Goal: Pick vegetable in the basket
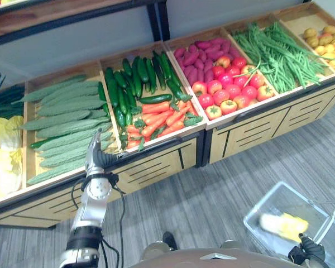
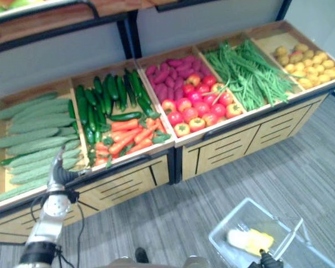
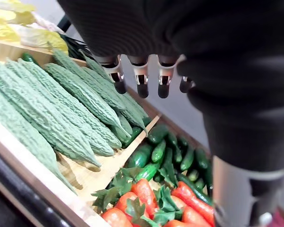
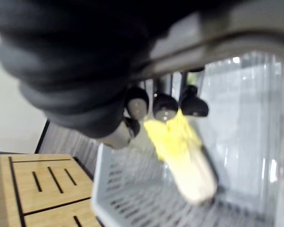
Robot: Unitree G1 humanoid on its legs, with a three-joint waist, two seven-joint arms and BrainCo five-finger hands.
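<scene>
Clear plastic basket (image 1: 255, 220) hangs low at near right, above the grey floor (image 1: 212, 190), w/ one pale yellow cabbage (image 1: 283, 225) lying in it. So the task's veg is in the basket, not in either robot hand.

Right robot hand (image 1: 307, 249) is at the basket's near edge. In its wrist view the fingertips (image 4: 165, 106) curl under a grey bar (image 4: 236, 35), prob. the handle, so I read it as closed round that and carrying the basket. Held low and off to the right, likely so it's clear of the stand but within reach for a drop.

Left robot hand (image 1: 96, 153) is out over the near lip of the wooden produce stand (image 1: 156, 162), about where the bitter gourds (image 1: 61, 120) bin meets the bin of cucumbers (image 1: 131, 78) and carrots (image 1: 156, 120). Its fingers (image 3: 142, 80) hang straight and relaxed, nothing between them, not touching any veg: open and empty. It hovers above the produce rather than in it.

Farther right in the stand: tomatoes (image 1: 229, 89) and green beans (image 1: 279, 53), well apart from both hands.

Judgement: one item is banked, and the left arm looks set for another pick. Gourds and carrots are nearest. Gourds lie stacked and overlapping, so a grip on one may drag its neighbours. The basket is well to the right of the left robot hand, so any pick needs a long carry across.
</scene>
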